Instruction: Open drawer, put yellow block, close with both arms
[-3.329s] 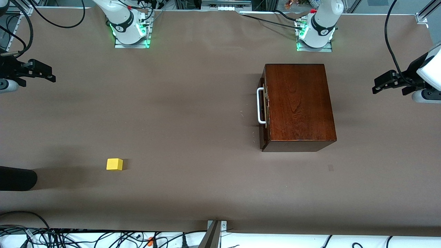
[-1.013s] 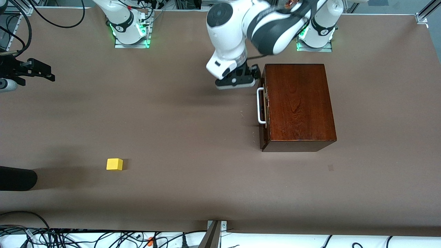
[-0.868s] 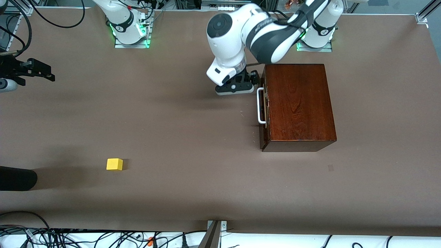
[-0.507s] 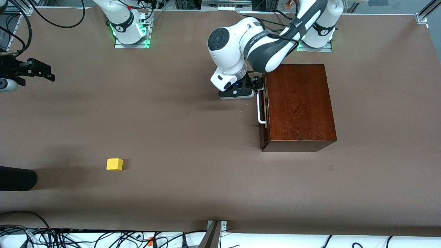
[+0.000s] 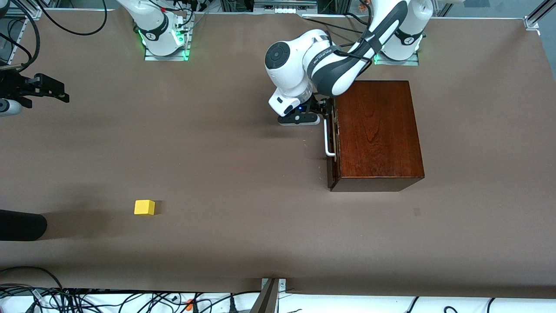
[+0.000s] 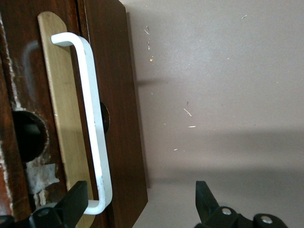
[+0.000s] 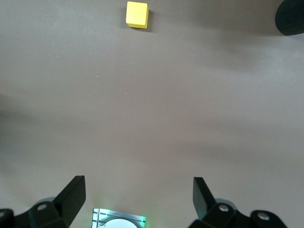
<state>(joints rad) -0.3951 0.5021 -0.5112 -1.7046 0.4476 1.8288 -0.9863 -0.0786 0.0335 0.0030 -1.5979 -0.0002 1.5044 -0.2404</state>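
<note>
The dark brown wooden box [image 5: 375,130] stands at the left arm's end of the table, its drawer shut and the white loop handle [image 5: 329,139] on its front. My left gripper [image 5: 325,112] is low in front of the drawer, at the handle's end nearest the arm bases. In the left wrist view the handle [image 6: 92,123] lies on the drawer front [image 6: 116,118]; the left gripper [image 6: 140,204] is open, its fingers astride the handle's end and the drawer's edge without touching. The yellow block [image 5: 144,207] lies toward the right arm's end. My right gripper [image 5: 61,96] waits open; the block also shows in its view [image 7: 137,14].
A black rounded object [image 5: 21,225] lies at the table's edge at the right arm's end, beside the block; it also shows in the right wrist view [image 7: 290,16]. Cables and a metal bracket [image 5: 270,295] run along the table's near edge.
The left arm has swung in from the table's end and come down toward the handle's end, creeping closer in the last second. The right arm, block and drawer have not moved.
</note>
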